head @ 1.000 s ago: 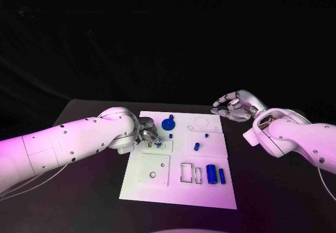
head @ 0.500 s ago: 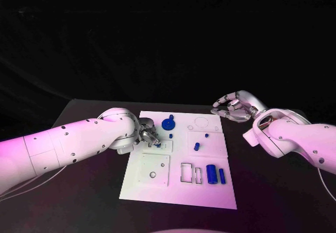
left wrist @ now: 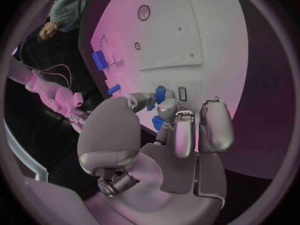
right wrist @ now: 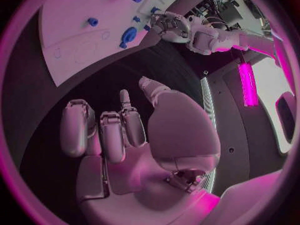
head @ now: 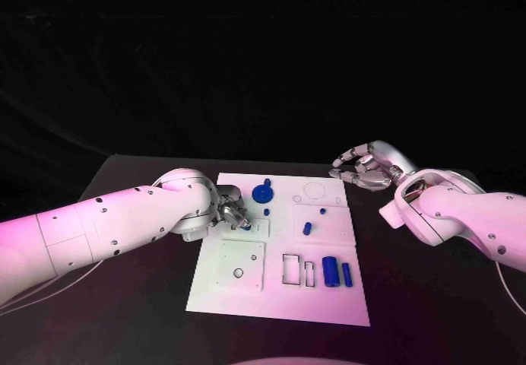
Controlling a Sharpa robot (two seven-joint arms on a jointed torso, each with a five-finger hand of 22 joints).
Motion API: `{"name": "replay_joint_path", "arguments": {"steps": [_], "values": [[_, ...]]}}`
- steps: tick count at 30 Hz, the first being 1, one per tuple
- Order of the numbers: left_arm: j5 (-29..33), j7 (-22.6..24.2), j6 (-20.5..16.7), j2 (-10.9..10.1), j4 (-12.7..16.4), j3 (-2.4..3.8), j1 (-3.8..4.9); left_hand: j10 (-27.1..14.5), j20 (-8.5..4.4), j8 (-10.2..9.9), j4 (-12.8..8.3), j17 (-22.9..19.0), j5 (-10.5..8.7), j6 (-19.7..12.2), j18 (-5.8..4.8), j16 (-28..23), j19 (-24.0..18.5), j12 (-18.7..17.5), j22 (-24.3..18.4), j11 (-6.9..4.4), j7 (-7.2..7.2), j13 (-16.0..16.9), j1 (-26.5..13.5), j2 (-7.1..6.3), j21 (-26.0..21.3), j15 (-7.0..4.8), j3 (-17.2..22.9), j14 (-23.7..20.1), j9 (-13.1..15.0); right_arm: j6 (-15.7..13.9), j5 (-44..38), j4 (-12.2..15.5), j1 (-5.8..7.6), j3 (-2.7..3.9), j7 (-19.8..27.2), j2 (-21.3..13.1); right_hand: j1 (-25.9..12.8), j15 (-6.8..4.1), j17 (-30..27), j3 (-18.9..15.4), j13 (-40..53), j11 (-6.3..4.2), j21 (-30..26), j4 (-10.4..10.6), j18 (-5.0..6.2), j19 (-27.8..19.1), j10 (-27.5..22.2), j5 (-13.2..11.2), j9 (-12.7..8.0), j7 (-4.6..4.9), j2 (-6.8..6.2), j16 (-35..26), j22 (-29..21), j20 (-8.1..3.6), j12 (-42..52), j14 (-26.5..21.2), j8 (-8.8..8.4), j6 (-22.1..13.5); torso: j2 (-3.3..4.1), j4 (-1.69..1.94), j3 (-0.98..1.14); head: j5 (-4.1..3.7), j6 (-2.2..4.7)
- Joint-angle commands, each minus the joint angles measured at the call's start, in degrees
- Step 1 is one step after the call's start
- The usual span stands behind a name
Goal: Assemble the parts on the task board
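Fingers of the left hand pinch a small blue plastic part over the white rectangular task board. Lower it squarely into its recess. Right hand, fingers curled and empty, hovers beside the board.

No readable text, labels, brand marks or numbers in any view. The task board carries only outlined recesses and holes, no lettering. The blue parts are unmarked. The arms' white shells show only dark dots, no writing.
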Motion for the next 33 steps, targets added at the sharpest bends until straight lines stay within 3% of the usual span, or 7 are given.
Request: {"name": "replay_joint_path", "arguments": {"steps": [1, 22, 33], "values": [[-0.47, 0.01, 2.18, 0.02, 0.06, -0.09, -0.15, 0.34, -0.24, 0.38, -10.12, 15.09, 0.38, 0.83, -1.08, 0.19, -0.01, 0.16, 0.09, -0.01, -0.85, 0.08, -0.05, 0.68, 0.25, -0.36, 9.78, 5.95, 0.1, 0.43, -0.16, 0.01, -0.06, 0.0, 0.26, 0.03, -0.58, -0.17, 6.83, -0.07, 4.83, 0.07, -0.21, 0.29, 0.89, -0.3, -0.22, 0.39, 0.08, -0.06, -0.09, -0.34, 2.58, 0.03, -0.3, 4.17, 0.37, -0.17, 0.0, 0.03, 0.02, 0.03, -0.03], [0.03, -0.05, 2.72, 0.66, -0.29, -0.09, -0.17, 0.86, -0.24, 0.6, -9.99, 15.09, 0.48, 1.03, -1.16, 0.19, 0.1, 0.75, 0.52, -0.06, -0.95, 1.01, -0.29, 0.75, 0.47, -0.4, 9.59, 5.95, 0.22, 0.35, -0.16, -0.06, -0.18, -0.01, 0.24, 0.11, -0.61, -0.18, 6.84, -0.1, 4.9, 0.06, -0.12, 0.38, 0.86, -0.24, -0.15, 0.52, 0.11, -0.07, -0.05, -0.34, 2.66, 0.02, -0.23, 4.17, 0.41, -0.15, -0.06, 0.05, 0.02, 0.33, -0.07], [0.74, -0.03, 3.64, 1.35, -1.14, -0.1, -0.17, 1.63, -0.55, 1.81, -7.87, 15.09, 0.06, 1.89, -1.2, 0.19, 0.13, 1.41, 0.92, -0.66, -1.8, 1.88, -2.71, 1.28, 0.66, -0.84, 7.3, 5.95, 1.21, 0.34, -0.16, -0.08, -0.2, -0.01, 0.23, 0.11, -0.61, -0.18, 6.84, -0.1, 4.9, 0.06, -0.12, 0.38, 0.86, -0.24, -0.15, 0.52, 0.11, -0.07, -0.05, -0.34, 2.66, 0.02, -0.23, 4.17, 0.41, -0.15, -0.02, -0.03, 0.04, 0.35, -0.1]]}}
